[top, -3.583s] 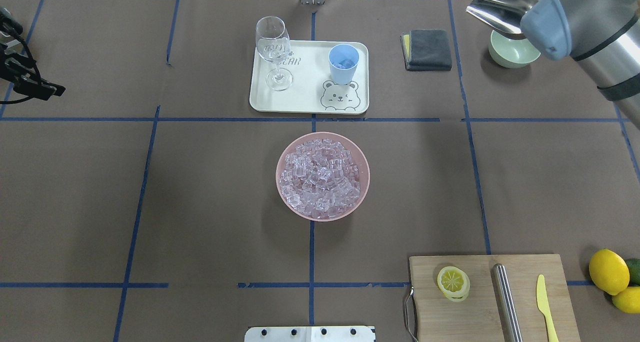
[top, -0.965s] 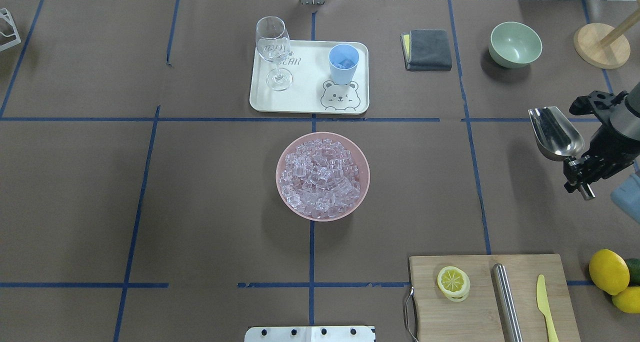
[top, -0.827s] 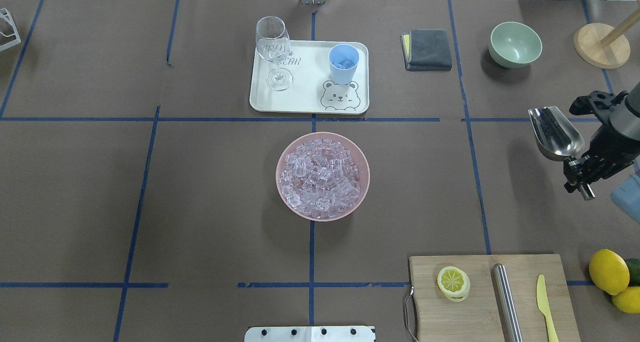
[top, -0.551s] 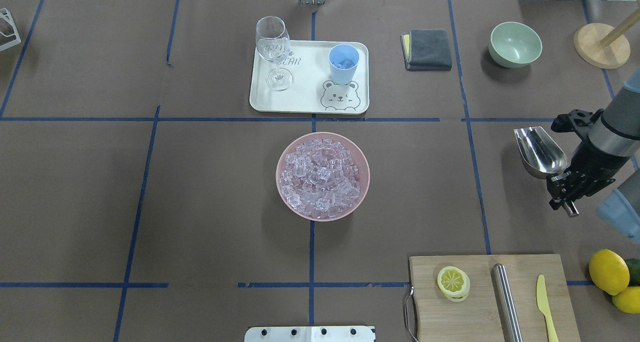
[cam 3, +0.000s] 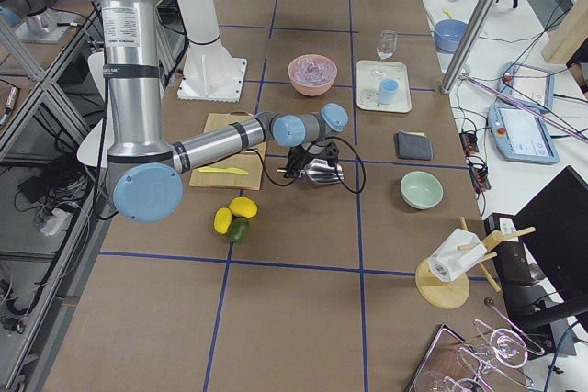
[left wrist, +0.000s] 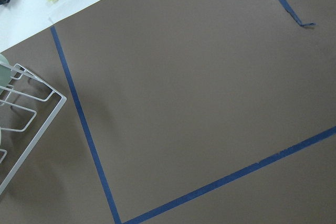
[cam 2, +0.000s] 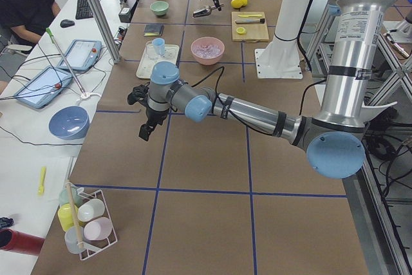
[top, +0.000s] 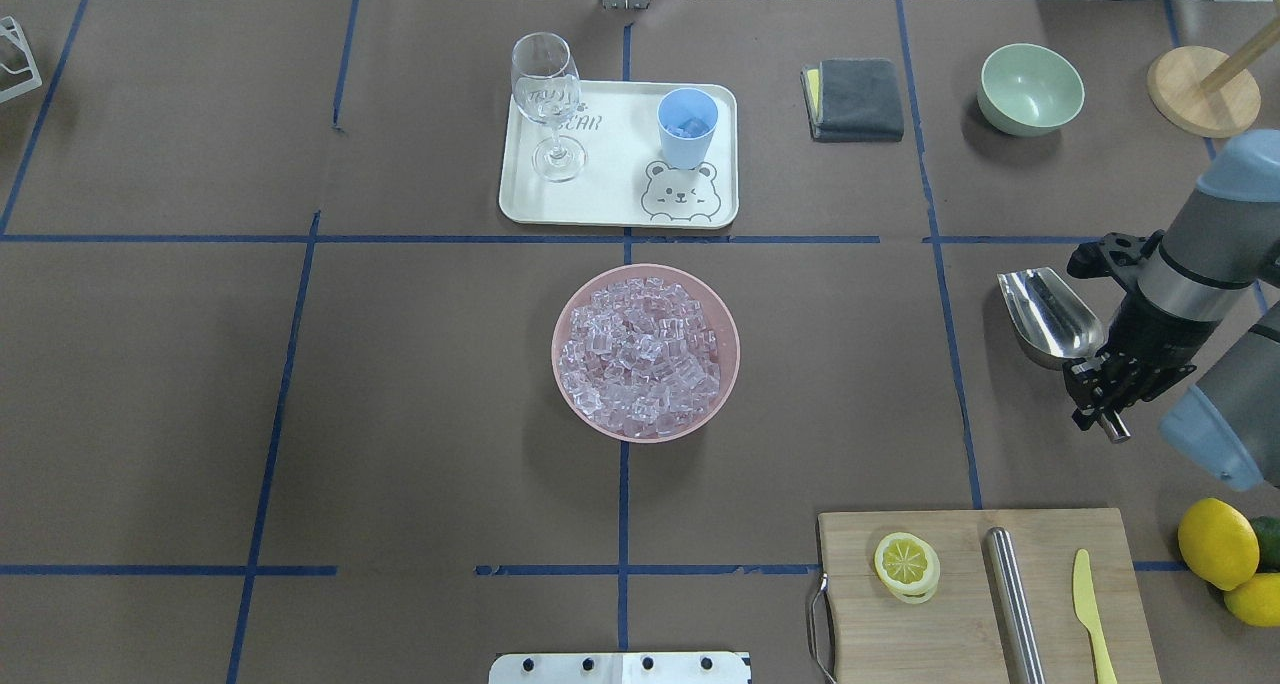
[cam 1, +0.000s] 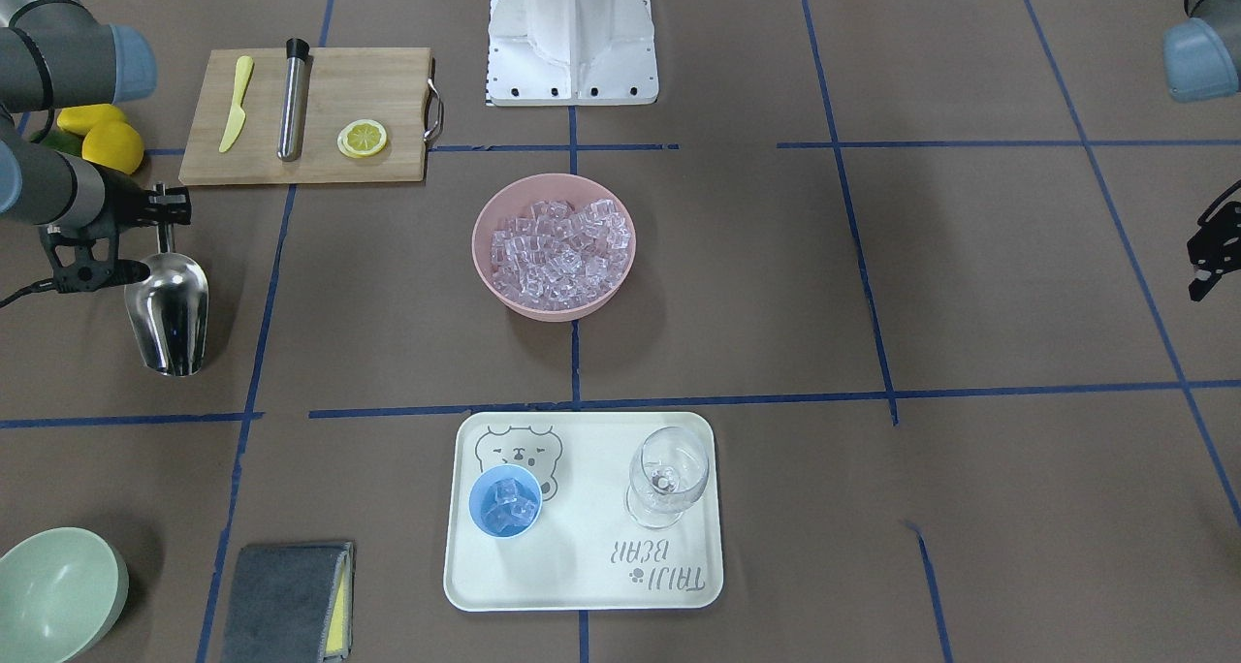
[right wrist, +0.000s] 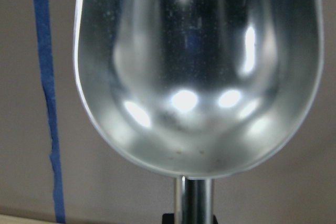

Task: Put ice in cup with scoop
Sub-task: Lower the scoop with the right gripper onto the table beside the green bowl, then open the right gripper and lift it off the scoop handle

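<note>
The steel scoop [top: 1050, 312] hangs low over the table at the right, its trough empty in the right wrist view [right wrist: 198, 72]. My right gripper [top: 1100, 389] is shut on its rod handle. The ice [top: 640, 352] fills a pink bowl [top: 575, 294] at the table's middle, well left of the scoop. The light-blue cup [top: 687, 129] stands on a cream tray [top: 610, 209] behind the bowl and holds a few cubes [cam 1: 505, 506]. My left gripper [cam 1: 1212, 254] hovers far off at the table's left end; I cannot tell whether it is open or shut.
A wine glass [top: 548, 104] shares the tray. A grey cloth [top: 855, 99], a green bowl [top: 1030, 89] and a wooden stand [top: 1200, 89] sit at the back right. A cutting board [top: 985, 594] with lemon slice, steel cylinder and knife lies front right, lemons [top: 1220, 544] beside it.
My right arm has carried the scoop from above the green bowl to the right middle, then left and nearer the robot. The left gripper has left the overhead view.
</note>
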Robot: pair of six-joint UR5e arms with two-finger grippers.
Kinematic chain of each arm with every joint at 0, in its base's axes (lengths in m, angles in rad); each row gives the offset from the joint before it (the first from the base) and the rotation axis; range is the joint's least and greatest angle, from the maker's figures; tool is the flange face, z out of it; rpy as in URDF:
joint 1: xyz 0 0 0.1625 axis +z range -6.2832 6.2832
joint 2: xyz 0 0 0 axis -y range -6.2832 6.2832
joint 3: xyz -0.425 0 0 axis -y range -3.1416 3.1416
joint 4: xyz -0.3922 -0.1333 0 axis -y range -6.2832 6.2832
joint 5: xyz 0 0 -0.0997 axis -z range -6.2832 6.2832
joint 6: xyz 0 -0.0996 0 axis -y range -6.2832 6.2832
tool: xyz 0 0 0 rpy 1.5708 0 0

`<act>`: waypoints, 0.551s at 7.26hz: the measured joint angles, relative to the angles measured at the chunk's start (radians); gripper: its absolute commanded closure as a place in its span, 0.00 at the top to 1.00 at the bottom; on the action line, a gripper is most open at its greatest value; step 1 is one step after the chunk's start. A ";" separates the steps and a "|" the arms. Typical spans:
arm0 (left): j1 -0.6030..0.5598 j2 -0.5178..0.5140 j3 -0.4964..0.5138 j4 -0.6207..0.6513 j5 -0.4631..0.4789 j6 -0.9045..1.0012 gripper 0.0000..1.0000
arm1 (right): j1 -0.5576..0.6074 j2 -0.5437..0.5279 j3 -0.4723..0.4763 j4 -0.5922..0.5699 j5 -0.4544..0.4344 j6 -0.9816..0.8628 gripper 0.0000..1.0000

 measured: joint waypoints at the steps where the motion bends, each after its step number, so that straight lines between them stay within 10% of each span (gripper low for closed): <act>1: 0.000 0.000 -0.001 0.001 0.000 0.000 1.00 | 0.002 -0.002 0.001 0.000 -0.005 0.002 1.00; 4: -0.001 0.002 0.000 0.006 0.000 0.000 1.00 | 0.085 -0.009 0.022 -0.001 -0.016 -0.004 1.00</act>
